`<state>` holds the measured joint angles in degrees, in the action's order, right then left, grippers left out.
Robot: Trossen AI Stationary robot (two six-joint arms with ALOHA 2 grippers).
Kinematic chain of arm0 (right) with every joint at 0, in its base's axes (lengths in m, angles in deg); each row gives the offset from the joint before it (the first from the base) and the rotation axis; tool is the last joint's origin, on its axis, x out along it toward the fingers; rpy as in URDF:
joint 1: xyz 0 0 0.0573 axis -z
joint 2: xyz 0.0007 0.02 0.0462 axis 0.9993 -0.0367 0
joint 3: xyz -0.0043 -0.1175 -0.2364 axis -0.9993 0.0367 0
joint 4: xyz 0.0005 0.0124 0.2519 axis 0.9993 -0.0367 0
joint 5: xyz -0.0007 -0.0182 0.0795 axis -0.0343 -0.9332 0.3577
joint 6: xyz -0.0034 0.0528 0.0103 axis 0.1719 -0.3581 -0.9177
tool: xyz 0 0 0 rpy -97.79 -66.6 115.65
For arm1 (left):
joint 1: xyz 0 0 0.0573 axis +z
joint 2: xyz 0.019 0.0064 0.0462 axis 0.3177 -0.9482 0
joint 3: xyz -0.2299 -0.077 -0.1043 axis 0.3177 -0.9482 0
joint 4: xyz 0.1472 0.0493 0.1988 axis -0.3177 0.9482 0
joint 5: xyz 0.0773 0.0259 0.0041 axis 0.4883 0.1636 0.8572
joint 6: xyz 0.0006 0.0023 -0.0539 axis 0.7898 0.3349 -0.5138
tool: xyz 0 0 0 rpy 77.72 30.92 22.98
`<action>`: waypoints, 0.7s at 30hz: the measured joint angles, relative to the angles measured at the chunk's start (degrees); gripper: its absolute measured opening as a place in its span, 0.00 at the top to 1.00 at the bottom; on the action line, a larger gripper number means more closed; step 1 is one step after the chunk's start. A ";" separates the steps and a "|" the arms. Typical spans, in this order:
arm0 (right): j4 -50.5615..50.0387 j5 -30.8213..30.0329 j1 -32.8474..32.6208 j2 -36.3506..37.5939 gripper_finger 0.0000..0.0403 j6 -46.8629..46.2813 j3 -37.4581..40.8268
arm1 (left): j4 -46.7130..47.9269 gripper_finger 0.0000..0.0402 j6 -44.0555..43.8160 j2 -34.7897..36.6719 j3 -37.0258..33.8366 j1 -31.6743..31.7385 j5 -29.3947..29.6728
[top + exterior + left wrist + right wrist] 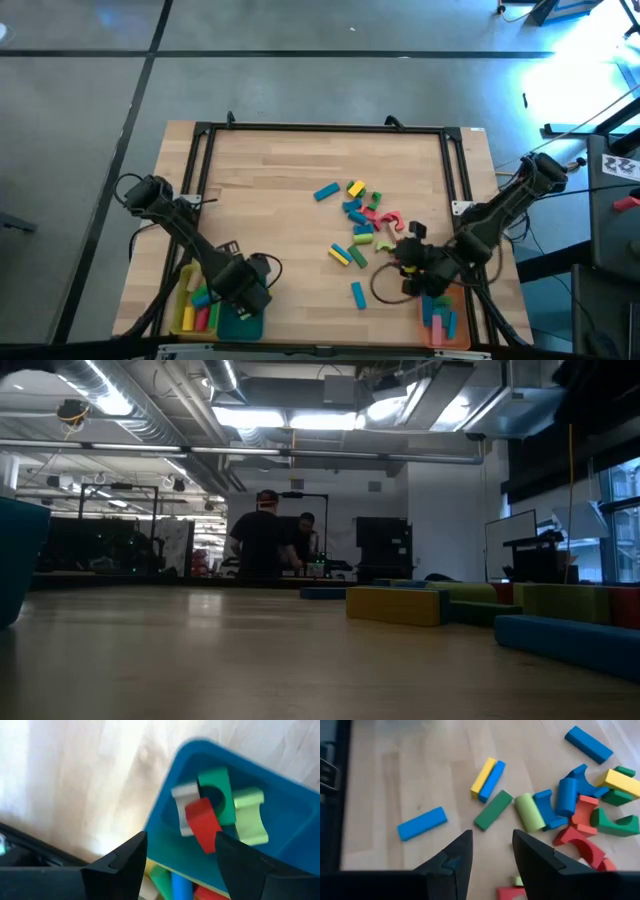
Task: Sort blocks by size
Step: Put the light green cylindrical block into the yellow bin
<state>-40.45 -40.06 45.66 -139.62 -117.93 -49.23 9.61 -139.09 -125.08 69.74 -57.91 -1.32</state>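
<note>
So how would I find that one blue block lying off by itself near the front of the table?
Start at the pile of coloured blocks on the right half of the wooden table. Go toward the front edge, past the yellow and blue pair. The lone blue bar lies flat on bare wood, touching nothing, unlike the crowded blocks behind it.

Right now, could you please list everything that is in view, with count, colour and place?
loose blocks: over a dozen, blue, yellow, green, red, pink; table centre-right
teal tray: one, near edge, left; holds green, light-green, grey and red blocks
yellow tray: one, beside the teal tray; holds mixed blocks
orange tray: one, near edge, right; holds blue blocks
table: one, wooden, black frame
people: two, in the room behind
left claw: open, above the teal tray
right claw: open, empty, near the pile
</note>
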 joint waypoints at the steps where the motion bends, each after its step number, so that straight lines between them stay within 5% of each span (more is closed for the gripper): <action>1: 0.21 0.79 1.29 -0.36 0.65 1.49 0.00 | -0.02 0.48 1.14 0.31 0.02 0.42 0.69; 7: 1.69 4.58 8.06 -3.89 0.65 9.17 -0.02 | -0.26 0.48 3.75 4.16 0.04 1.82 7.05; 14: 1.85 4.58 13.58 -8.50 0.65 14.44 -0.02 | -0.35 0.48 7.21 6.46 0.09 2.00 23.91; 21: 1.97 4.58 17.41 -11.79 0.65 14.73 -0.02 | -0.24 0.48 12.40 6.41 0.09 3.10 27.29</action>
<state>-38.47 -35.48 63.06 -151.40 -103.20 -49.25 9.36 -126.69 -118.67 69.83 -54.81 25.97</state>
